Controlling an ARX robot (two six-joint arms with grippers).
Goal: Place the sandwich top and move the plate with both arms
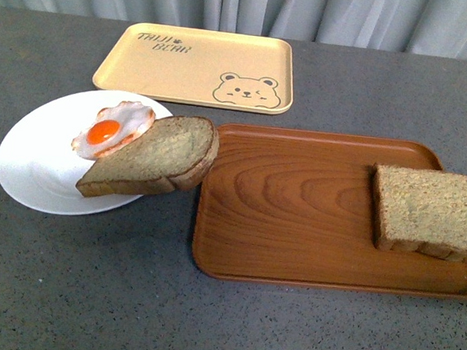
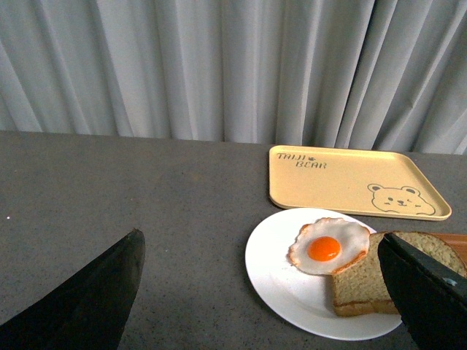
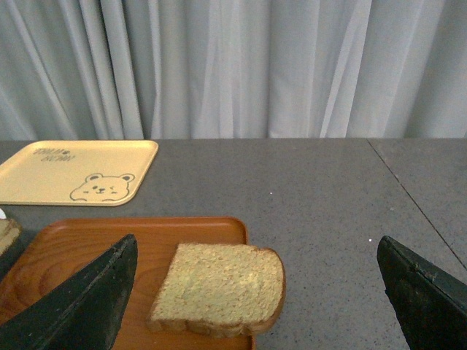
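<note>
Nearest, the left gripper (image 2: 260,239) and the right gripper (image 3: 257,242) both stand wide open and empty. The sandwich top (image 1: 431,213) lies flat at the right end of the wooden tray (image 1: 294,229). To the left, the plate (image 1: 29,173) holds a fried egg (image 1: 113,128) and a domed slice (image 1: 157,158) overhanging its right rim. Farthest lies the bear tray (image 1: 177,72).

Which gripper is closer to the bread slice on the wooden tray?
Right. The right gripper, open, has the slice lying close ahead between its fingers. The left gripper, also open, faces the white plate and egg; that slice is out of its view.
</note>
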